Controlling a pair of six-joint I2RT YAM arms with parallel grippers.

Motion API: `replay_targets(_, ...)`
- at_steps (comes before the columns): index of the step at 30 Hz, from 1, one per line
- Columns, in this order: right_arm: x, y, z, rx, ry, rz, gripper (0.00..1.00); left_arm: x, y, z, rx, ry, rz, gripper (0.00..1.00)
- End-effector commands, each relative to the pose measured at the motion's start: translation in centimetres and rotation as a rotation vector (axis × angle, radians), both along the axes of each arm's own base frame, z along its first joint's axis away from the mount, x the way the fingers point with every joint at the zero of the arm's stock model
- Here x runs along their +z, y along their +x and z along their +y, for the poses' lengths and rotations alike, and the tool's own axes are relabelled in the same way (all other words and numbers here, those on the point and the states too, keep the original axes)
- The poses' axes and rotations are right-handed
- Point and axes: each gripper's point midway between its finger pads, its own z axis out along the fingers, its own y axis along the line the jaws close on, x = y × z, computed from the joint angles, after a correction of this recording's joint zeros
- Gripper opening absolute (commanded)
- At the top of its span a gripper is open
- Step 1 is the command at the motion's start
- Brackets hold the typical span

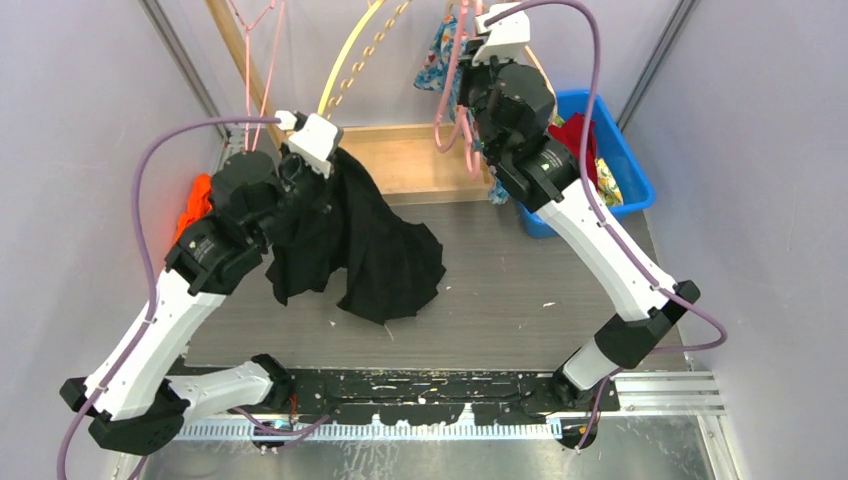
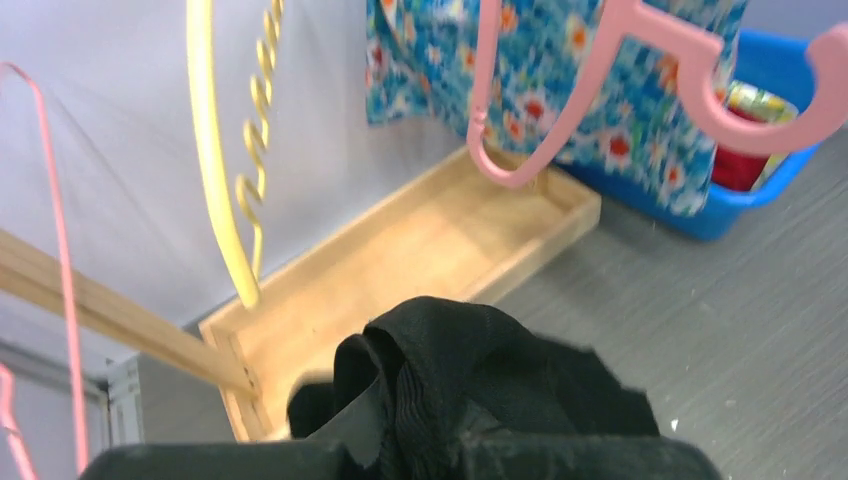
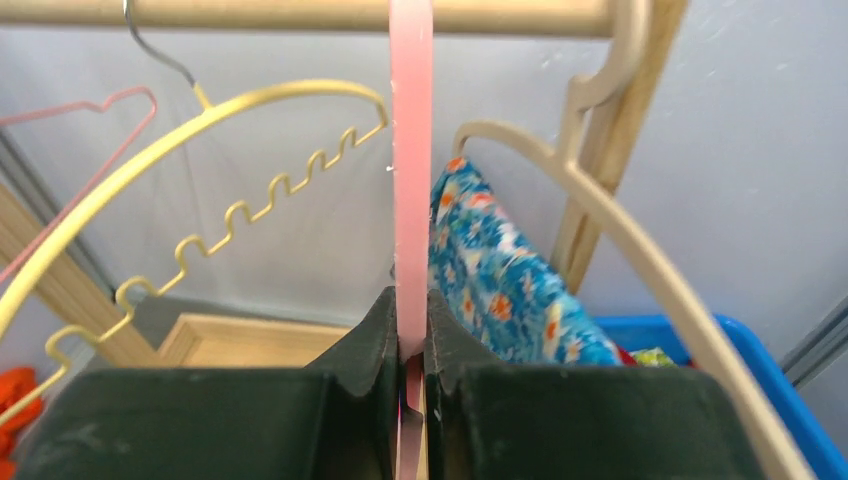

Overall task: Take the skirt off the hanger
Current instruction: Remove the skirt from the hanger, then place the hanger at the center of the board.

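The black skirt (image 1: 375, 245) hangs from my left gripper (image 1: 318, 172) and drapes down onto the grey table; it is off the hanger. In the left wrist view the bunched black fabric (image 2: 470, 385) covers the jaws, which are shut on it. My right gripper (image 1: 468, 95) is shut on the pink plastic hanger (image 1: 450, 90) at the rail, up at the back. In the right wrist view the pink hanger (image 3: 410, 180) runs up between the closed fingers (image 3: 375, 335). The pink hanger also shows in the left wrist view (image 2: 560, 140).
A wooden tray (image 1: 420, 160) lies at the back centre. A blue bin (image 1: 625, 165) with clothes stands at back right. A yellow hanger (image 1: 350, 50), a thin pink wire hanger (image 1: 265, 40) and a floral garment (image 1: 440, 55) hang on the rail. Orange cloth (image 1: 195, 205) lies left.
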Motion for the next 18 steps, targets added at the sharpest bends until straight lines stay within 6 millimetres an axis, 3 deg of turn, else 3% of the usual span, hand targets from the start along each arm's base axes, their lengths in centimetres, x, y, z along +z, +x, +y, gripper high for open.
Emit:
replay_targets(1,6.5,-2.5,-4.4,-0.088,0.118,-0.176,0.01,9.0,-0.8,-0.7,-0.072,-0.091,-0.210,0.00)
replay_targets(3,5.5,-2.0,-3.9,-0.081,0.110,-0.150,0.01,11.2,-1.0,-1.0,-0.090,-0.117,-0.256,0.00)
replay_targets(5,4.6,-1.4,-3.2,-0.063,0.101,-0.120,0.01,11.7,-0.8,-1.3,-0.096,-0.116,-0.272,0.00)
replay_targets(10,3.0,-0.3,-1.5,-0.026,0.077,-0.083,0.01,9.6,-0.2,-1.9,-0.095,-0.096,-0.234,0.00)
replay_targets(18,-0.1,2.0,0.3,0.008,0.067,-0.009,0.01,8.8,-0.5,-0.7,-0.051,-0.090,-0.228,0.00)
